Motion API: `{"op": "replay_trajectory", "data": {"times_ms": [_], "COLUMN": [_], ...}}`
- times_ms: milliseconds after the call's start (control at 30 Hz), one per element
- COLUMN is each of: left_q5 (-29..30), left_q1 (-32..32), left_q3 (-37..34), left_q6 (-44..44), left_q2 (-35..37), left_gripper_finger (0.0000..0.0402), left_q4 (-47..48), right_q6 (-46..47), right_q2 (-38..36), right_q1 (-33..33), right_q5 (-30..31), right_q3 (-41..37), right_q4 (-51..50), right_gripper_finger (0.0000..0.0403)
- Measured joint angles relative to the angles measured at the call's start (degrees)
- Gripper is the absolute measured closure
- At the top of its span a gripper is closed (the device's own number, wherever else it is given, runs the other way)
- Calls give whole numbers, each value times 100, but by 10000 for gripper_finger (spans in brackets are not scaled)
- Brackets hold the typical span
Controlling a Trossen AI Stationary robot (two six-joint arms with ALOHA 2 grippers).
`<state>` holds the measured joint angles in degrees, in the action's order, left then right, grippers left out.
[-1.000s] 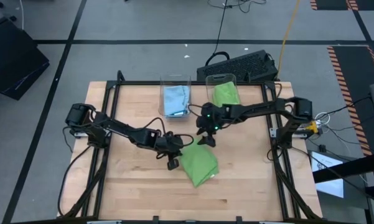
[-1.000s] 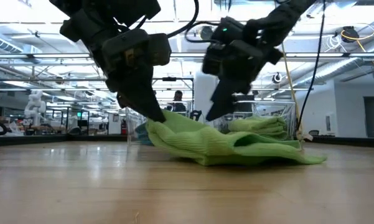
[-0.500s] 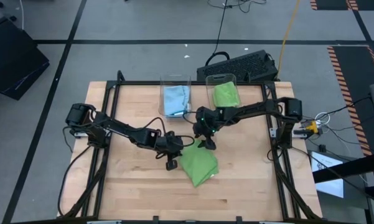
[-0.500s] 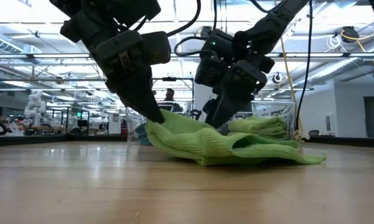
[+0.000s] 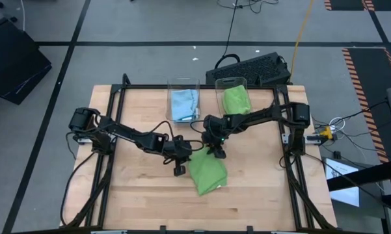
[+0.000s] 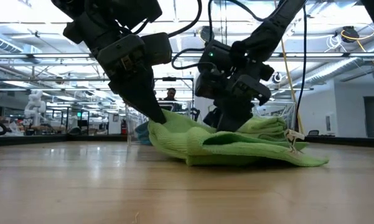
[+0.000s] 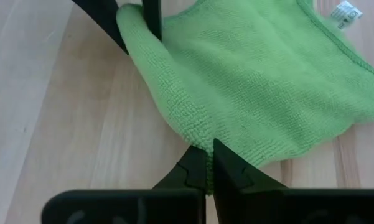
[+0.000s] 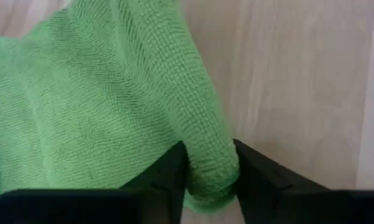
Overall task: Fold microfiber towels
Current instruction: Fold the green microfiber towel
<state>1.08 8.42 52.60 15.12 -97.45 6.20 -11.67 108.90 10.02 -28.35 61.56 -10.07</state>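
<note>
A lime green microfiber towel (image 5: 207, 173) lies bunched on the wooden table (image 5: 136, 188), mostly flat, with its far left part raised (image 6: 174, 127). A white tag (image 6: 292, 138) sticks out at its right end. My left gripper (image 5: 185, 160) is shut on the towel's left edge. My right gripper (image 5: 216, 153) is closing on the towel's far corner. More towels sit folded in two clear bins at the back. My left gripper pinches the towel's left edge (image 7: 202, 140) between its two shut fingers, slanting down from the table's left. That edge is held a little above the wood, and the cloth beyond it rests on the table. My right gripper is closing its two fingers on a rolled fold at the towel's far corner (image 8: 211, 168), several layers thick. It slants down from the far right. The fold stands slightly raised, and the cloth is slack behind it.
Two clear bins stand at the table's far edge, one with a light blue towel (image 5: 183, 104) and one with a green towel (image 5: 235, 99). A black keyboard (image 5: 250, 68) lies beyond the table. Bare wood stretches along the near and left sides.
My right gripper has come down toward the towel's far corner, rolled at the wrist, and begun to close on the cloth. The towel's far part has bunched up a little under it. My left gripper has kept its hold.
</note>
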Motion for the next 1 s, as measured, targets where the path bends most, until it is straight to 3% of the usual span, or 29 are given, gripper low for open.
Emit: {"op": "replay_trajectory", "data": {"times_ms": [233,367,633,833,1000], "left_q5": [95,329,1332,1401,1148], "left_q1": [-60,-149,-207,-33,326], "left_q3": [16,102,140,148,133], "left_q6": [0,-5,0,63,668], "left_q2": [0,161,853,1115,1103], "left_gripper_finger": [394,394,394,394,394], "left_q4": [125,186,54,20,-45], "right_q6": [36,286,943,1293,1479], "right_q2": [-486,-1044,-2154,-2404,-2402], "right_q1": [-2,-2,-283,-725,-1201], "right_q5": [322,916,2294,2419,2232], "right_q3": [-4,-7,0,-2,-7], "right_q4": [-441,-848,-1722,-1760,-1743], "right_gripper_finger": [393,390,397,399,399]}}
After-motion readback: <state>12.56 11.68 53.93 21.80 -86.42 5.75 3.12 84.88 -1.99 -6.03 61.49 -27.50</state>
